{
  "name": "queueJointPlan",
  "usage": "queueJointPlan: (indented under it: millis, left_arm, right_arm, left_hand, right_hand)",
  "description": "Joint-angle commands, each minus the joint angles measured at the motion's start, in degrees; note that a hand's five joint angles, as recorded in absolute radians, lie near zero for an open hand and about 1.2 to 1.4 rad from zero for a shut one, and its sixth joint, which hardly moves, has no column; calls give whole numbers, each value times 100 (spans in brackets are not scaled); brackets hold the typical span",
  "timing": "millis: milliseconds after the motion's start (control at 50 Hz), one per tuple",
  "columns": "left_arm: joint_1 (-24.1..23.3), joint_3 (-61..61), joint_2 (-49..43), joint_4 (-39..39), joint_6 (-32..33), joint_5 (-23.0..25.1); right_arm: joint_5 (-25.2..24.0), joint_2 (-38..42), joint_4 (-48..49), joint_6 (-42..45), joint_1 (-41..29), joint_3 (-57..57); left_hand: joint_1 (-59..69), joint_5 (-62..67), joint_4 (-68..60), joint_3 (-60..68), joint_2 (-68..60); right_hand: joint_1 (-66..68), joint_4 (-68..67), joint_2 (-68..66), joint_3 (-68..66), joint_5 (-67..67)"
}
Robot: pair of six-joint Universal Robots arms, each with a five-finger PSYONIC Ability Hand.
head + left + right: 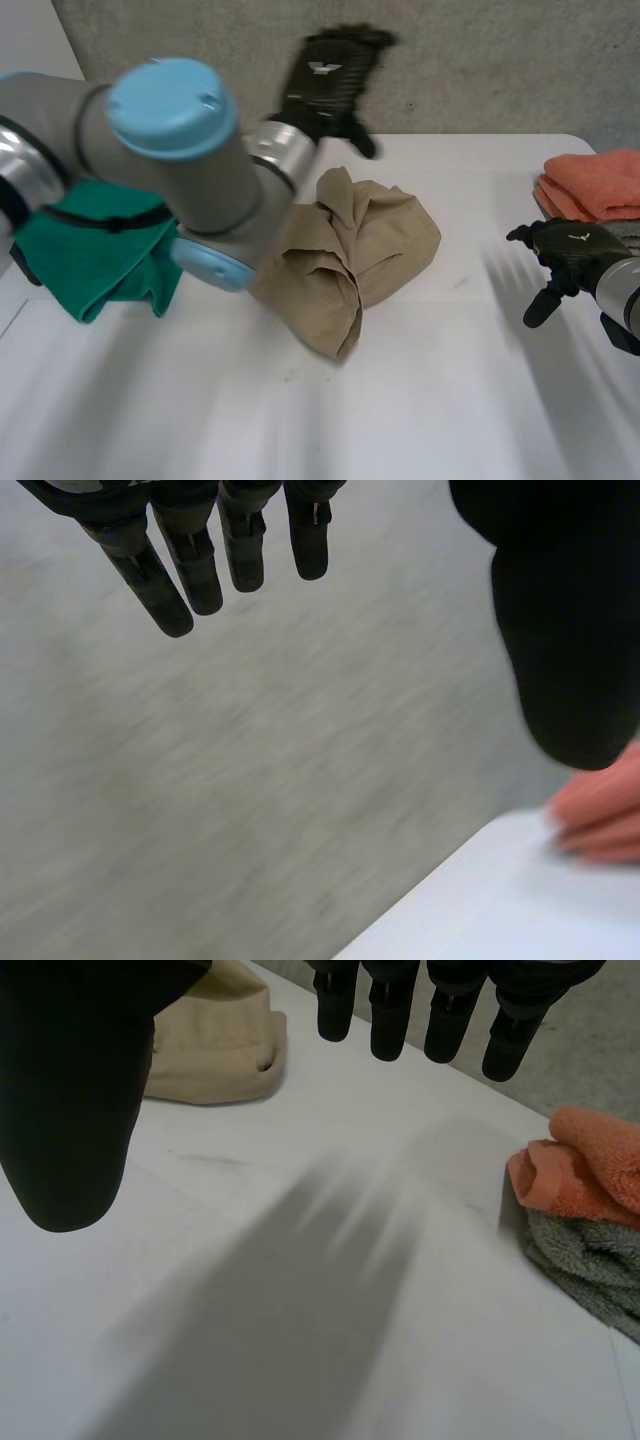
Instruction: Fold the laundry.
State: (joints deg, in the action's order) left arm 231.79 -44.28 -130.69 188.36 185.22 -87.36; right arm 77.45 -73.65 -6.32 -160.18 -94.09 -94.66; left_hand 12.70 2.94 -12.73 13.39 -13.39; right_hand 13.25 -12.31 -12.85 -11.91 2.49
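tan cloth [360,255] crumpled near the left hand [330,75], raised with fingers [190,570] straight and empty, likely poised to grab. right hand [565,250] relaxed, empty, beside orange towel [595,185], waiting.

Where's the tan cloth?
Head view: the crumpled tan cloth lies in the middle of the white table, between the green cloth at left and the folded orange towel at right.

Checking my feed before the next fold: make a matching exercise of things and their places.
1 crumpled tan cloth
2 green cloth
3 folded orange towel
4 black left hand

a near the right hand
b middle of the white table
c partly behind the left arm
d raised, open, over the table's far edge

Pairs: 1-b, 2-c, 3-a, 4-d
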Motion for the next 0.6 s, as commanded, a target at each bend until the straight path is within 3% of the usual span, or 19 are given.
queueJointPlan:
  millis: [20,100,140,180,300,500,600]
  left_arm:
    - [1332,-380,193,-1045,663,15]
    - [2053,-169,-236,-1977,1305,806]
    - [2386,137,-587,-2406,1708,1175]
    - [2546,401,-843,-2610,1947,1343]
    - [2828,1367,-1721,-2919,2264,1414]
    - [2731,2239,-2461,-2998,2264,1634]
    - [2670,2502,-2680,-3042,2369,1380]
  right_arm:
    - [-169,193,-19,135,-66,18]
    - [-125,307,-19,302,-171,-9]
    - [-116,377,-19,399,-224,-18]
    - [-107,413,-10,452,-242,-26]
    - [-64,501,25,628,-303,-105]
    - [86,536,175,698,-303,-158]
    - [156,527,192,707,-303,-158]
  left_hand:
    - [36,12,-33,-32,33]
    - [558,533,-555,489,-488]
    - [1511,1486,-1507,1442,-1441]
    - [1652,1627,-1649,1583,-1582]
    - [1485,1460,-1481,1416,-1415]
    - [1400,1375,-1396,1331,-1330]
    - [1350,1325,-1347,1281,-1280]
  right_hand:
    - [-325,231,285,191,-249]
    - [-325,231,285,191,-249]
    - [-325,231,285,191,-249]
    - [-325,231,285,191,-249]
    - [-325,231,285,191,-249]
    - [-325,231,285,191,-249]
    - [-325,231,285,191,-249]
